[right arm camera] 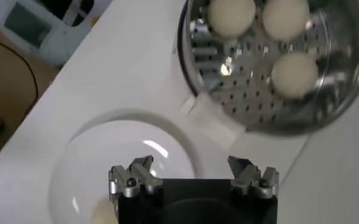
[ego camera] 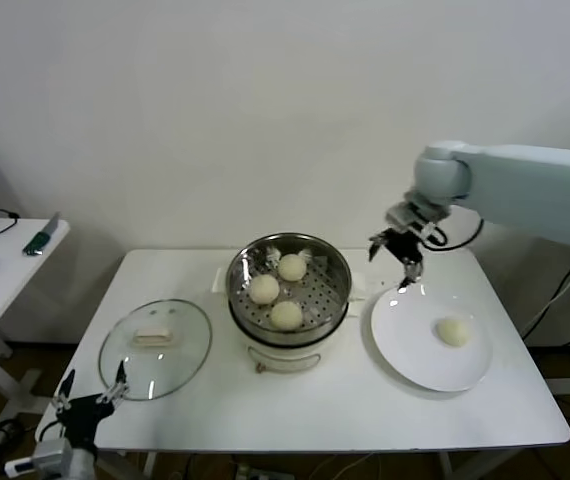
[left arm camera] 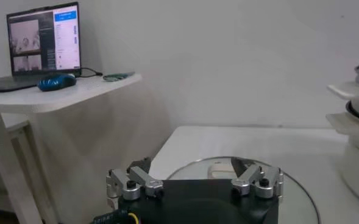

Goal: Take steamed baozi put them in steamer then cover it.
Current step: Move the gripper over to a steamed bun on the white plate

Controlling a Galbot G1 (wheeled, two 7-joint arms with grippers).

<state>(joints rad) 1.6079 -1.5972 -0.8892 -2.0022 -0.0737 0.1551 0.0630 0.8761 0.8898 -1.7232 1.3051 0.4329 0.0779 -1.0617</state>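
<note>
Right tool (ego camera: 406,262), fingers apart and empty, hovers over the plate's (ego camera: 405,345) far rim near the desk's (ego camera: 315,400) right edge; left tool (ego camera: 90,392), also apart, waits at the front-left corner.

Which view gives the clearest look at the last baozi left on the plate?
The head view: the last baozi sits whole on the white plate, unobstructed. The right wrist view catches only a sliver of it beside the open right gripper. The left wrist view misses it.

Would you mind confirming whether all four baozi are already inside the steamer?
No, the steamer holds only three baozi, while a fourth baozi sits on the white plate beside it.
</note>
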